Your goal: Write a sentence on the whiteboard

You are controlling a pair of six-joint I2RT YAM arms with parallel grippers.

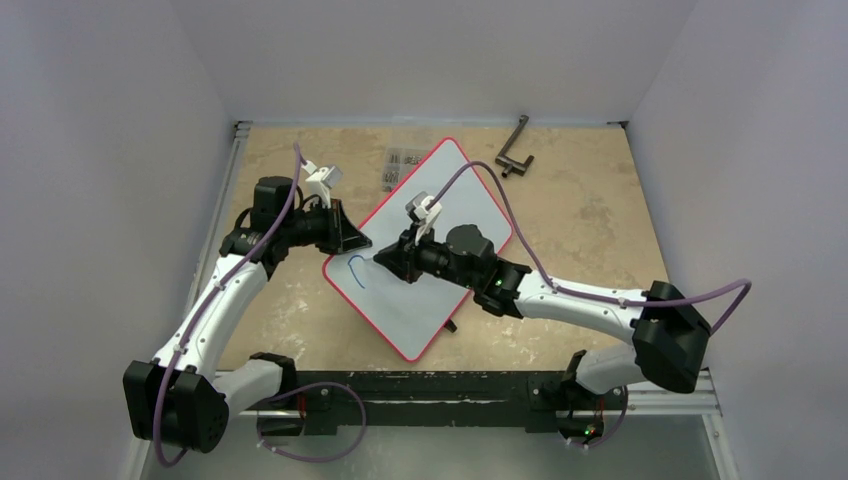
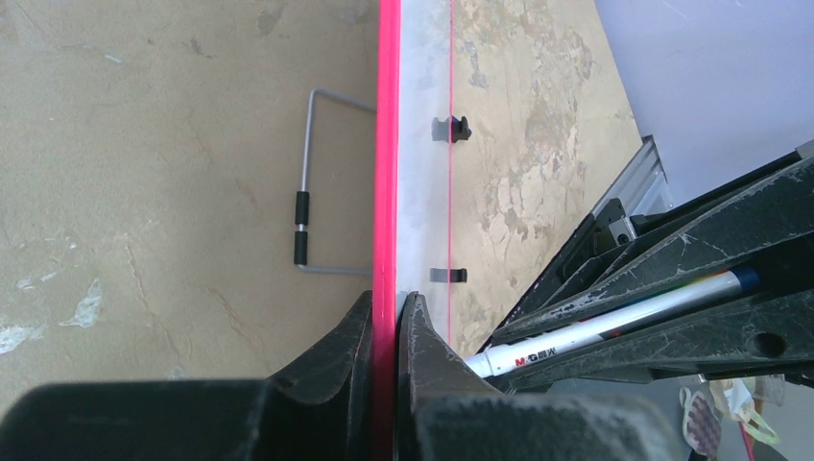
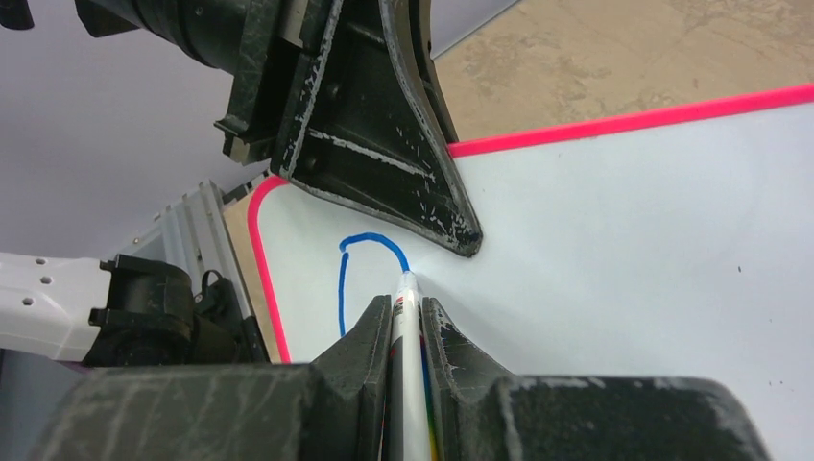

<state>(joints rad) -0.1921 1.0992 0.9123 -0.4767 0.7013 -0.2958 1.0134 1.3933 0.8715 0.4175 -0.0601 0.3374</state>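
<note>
Blue stroke (image 3: 370, 236) on whiteboard (image 1: 400, 300), right pincer (image 3: 405, 305) clamping marker (image 3: 407, 365), left pincer (image 2: 393, 303) clenched on red rim (image 2: 387, 144).

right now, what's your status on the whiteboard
Left gripper shut on whiteboard rim. Right gripper shut on marker, tip on board. One blue stroke written. Left finger crowds the tip.

The white marker (image 2: 614, 312) carries the brand "M&G" in red on its barrel near the tip, followed by two small Chinese characters too blurred to read with certainty. On the whiteboard (image 3: 624, 240), the sentence (image 3: 357, 257) is only a single blue hooked stroke near one corner, forming no readable letter.
</note>
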